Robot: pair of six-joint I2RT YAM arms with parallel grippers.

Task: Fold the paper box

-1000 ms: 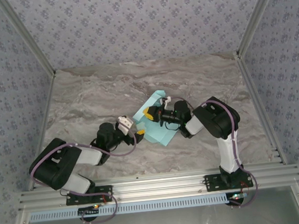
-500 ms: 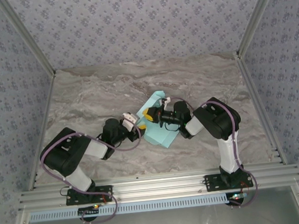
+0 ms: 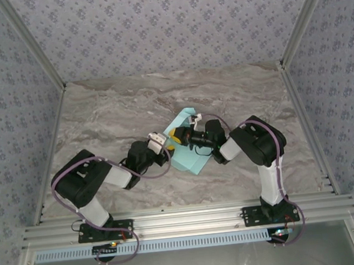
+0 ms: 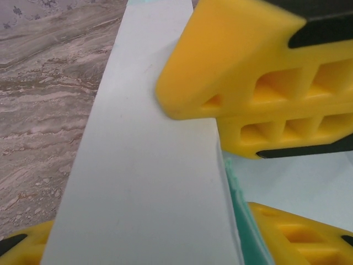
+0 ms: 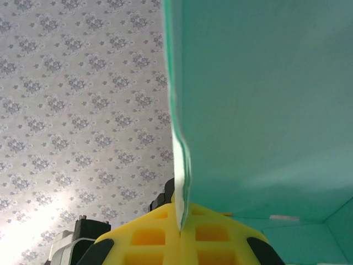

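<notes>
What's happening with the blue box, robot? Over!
Right hand shut on paper box edge. Left hand open, straddling a raised flap. Nothing in the way. Over.

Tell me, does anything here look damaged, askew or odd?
No tear or spill shows. The paper box lies askew to the table edges, and its raised flap bends slightly just above the right end effector pinching it.

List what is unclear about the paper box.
- Top external: the paper box's flaps, too small, partly under the right gripper.
- Left wrist: whether the left gripper grips it; bottom edge cuts off its fingers.
- Right wrist: the box's outline, cut off by the frame.
</notes>
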